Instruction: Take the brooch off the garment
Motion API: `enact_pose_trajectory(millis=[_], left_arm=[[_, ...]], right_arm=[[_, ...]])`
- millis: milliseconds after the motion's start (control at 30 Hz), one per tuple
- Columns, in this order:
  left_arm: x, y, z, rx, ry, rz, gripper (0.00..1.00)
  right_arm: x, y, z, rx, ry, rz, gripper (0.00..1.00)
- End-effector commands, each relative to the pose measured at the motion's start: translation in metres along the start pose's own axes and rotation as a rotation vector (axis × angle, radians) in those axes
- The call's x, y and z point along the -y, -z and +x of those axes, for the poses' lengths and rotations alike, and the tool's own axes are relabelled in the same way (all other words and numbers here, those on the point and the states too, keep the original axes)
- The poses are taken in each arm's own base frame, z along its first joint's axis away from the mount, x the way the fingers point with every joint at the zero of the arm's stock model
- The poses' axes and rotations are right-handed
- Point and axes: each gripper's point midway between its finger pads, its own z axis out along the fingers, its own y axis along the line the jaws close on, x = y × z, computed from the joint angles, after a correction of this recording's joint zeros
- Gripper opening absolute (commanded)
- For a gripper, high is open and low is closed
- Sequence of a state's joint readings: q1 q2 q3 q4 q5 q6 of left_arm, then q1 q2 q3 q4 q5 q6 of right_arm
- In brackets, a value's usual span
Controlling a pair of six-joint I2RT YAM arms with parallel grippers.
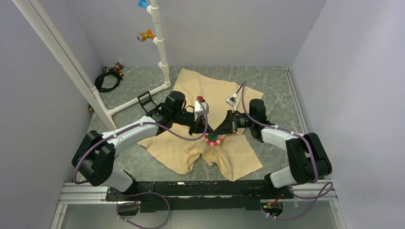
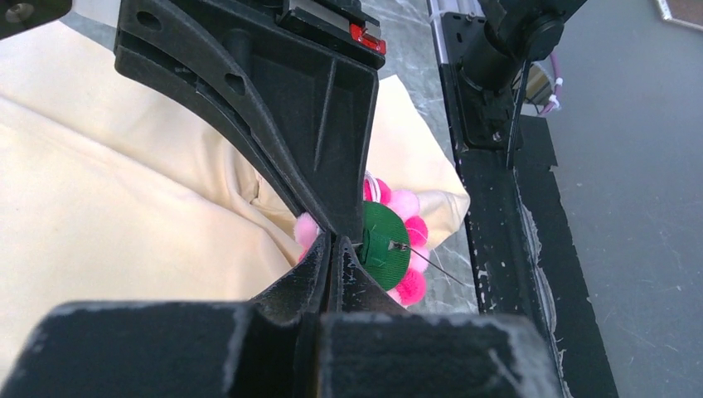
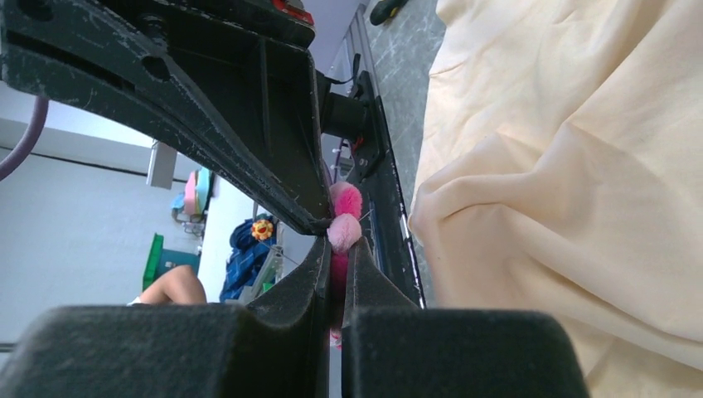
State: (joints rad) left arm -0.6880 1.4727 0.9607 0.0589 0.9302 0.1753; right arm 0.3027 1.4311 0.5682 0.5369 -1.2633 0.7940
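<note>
The beige garment [image 1: 215,90] lies spread flat on the table. The pink flower brooch [image 1: 212,139] is held just above the garment's near half, its green back turned up. In the left wrist view the brooch's green back [image 2: 385,245] shows, with the bare pin sticking out free of the cloth [image 2: 124,191]. My left gripper [image 1: 200,130] is shut, its tips [image 2: 332,242] pinched at the edge of the green back. My right gripper [image 1: 220,130] comes from the opposite side, shut [image 3: 334,245] on pink petals [image 3: 344,232]. The garment [image 3: 564,166] lies under both grippers.
A white pipe frame [image 1: 160,43] with coloured fittings stands at the back left. A black cable coil [image 1: 107,81] lies in the back left corner. A small black stand [image 1: 145,100] sits by the shirt's left edge. A black rail [image 1: 191,191] runs along the near edge.
</note>
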Motion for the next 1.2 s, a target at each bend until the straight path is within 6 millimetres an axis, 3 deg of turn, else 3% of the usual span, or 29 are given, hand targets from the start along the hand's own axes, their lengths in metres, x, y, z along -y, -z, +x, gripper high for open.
enact_pose_trajectory(millis=[0, 300, 667, 1167], left_arm=[[0.004, 0.0, 0.002, -0.058, -0.023, -0.008, 0.0], [-0.008, 0.002, 0.018, -0.164, 0.012, -0.069, 0.0], [-0.02, -0.018, 0.02, -0.252, 0.13, -0.068, 0.0], [-0.034, -0.02, 0.027, -0.322, 0.19, -0.137, 0.0]], right_arm=[[0.003, -0.002, -0.015, 0.009, 0.084, 0.029, 0.0], [0.006, 0.0, -0.01, -0.004, 0.099, 0.04, 0.0], [0.012, -0.004, -0.006, -0.028, 0.095, 0.049, 0.0], [0.014, -0.006, -0.011, -0.023, 0.062, 0.06, 0.04]])
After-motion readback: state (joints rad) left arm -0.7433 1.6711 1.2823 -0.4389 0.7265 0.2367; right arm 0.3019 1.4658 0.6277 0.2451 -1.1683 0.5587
